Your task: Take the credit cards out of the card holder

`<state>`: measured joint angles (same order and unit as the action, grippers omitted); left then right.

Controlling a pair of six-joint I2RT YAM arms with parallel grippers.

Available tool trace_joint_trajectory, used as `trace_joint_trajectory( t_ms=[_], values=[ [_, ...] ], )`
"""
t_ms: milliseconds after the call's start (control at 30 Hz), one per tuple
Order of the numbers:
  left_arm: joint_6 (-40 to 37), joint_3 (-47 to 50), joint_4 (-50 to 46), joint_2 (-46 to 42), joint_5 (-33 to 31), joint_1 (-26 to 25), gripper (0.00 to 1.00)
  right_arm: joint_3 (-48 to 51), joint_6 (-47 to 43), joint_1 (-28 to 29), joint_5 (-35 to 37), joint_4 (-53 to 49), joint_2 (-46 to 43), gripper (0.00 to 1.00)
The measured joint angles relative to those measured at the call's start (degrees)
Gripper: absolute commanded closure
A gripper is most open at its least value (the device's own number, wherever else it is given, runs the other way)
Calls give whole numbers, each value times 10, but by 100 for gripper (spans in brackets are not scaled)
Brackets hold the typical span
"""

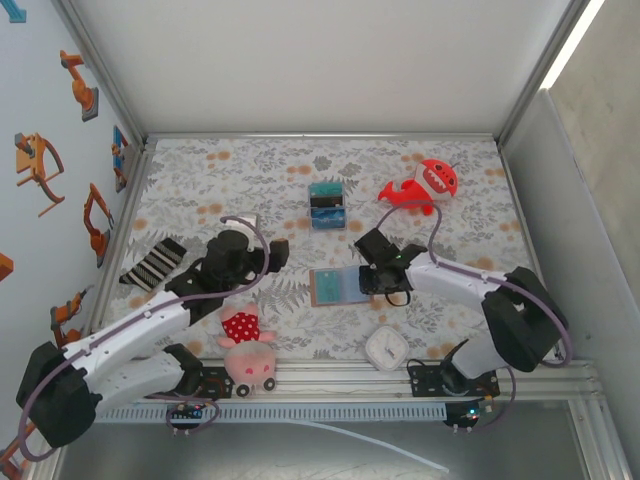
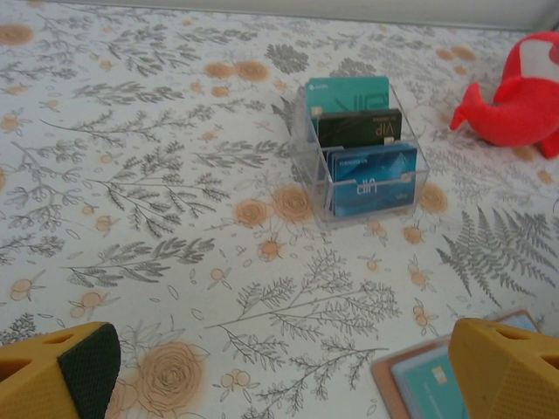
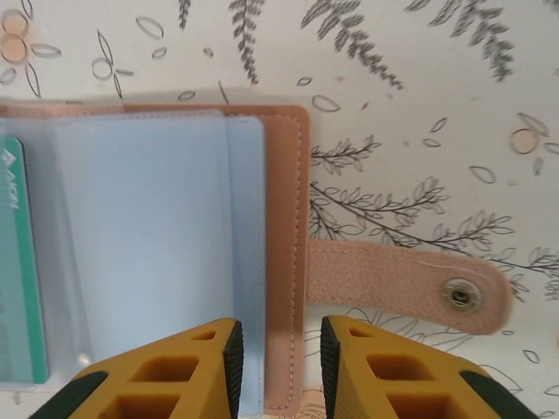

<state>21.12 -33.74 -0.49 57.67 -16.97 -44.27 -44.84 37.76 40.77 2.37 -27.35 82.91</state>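
Where the floral desk (image 1: 200,180) is walled white, the card holder (image 3: 284,175) is straddled by the narrowed right hand (image 3: 281,336); grip unconfirmed.

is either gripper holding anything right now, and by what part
Nothing in the left gripper, open. The right gripper straddles the card holder's edge beside the snap tab; whether it grips cannot be told.

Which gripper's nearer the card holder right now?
Right. The right gripper sits over the card holder at its right edge, beside the snap tab; the left gripper hangs off to its left, apart.
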Motion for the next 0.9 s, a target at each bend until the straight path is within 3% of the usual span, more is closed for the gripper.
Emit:
trace_joint_trajectory(
  t_ms=[367,900],
  values=[
    [0,0,-4,110,-41,-71,3,1,1,-18,-7,-1,-72,75],
    [0,-9,18,218,-24,-79,3,-6,18,-18,-108,61,-19,77]
  ],
)
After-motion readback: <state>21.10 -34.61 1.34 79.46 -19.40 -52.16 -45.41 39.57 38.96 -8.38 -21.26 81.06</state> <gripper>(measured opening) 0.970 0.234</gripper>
